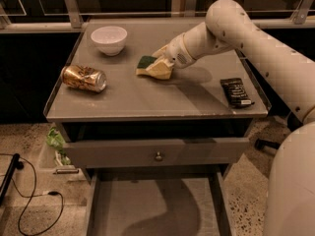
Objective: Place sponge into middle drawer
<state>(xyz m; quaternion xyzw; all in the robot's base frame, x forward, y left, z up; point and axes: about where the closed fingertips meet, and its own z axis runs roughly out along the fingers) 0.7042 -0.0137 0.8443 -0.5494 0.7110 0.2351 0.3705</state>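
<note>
The sponge (pixel 153 68), pale yellow with a dark green face, lies on the grey table top (pixel 147 97) near its middle. My gripper (pixel 165 59) is right at the sponge's right side, touching it, with the white arm reaching in from the right. The middle drawer (pixel 152 205) is pulled out below the table's front. Its flat pale-grey floor holds nothing and carries the arm's shadow.
A white bowl (pixel 109 38) stands at the back left. A gold can (pixel 83 77) lies on its side at the left. A black snack packet (pixel 236 91) lies at the right edge. The knobbed drawer (pixel 158 156) is slightly out above the middle drawer. Cables (pixel 29 200) lie on the floor at the left.
</note>
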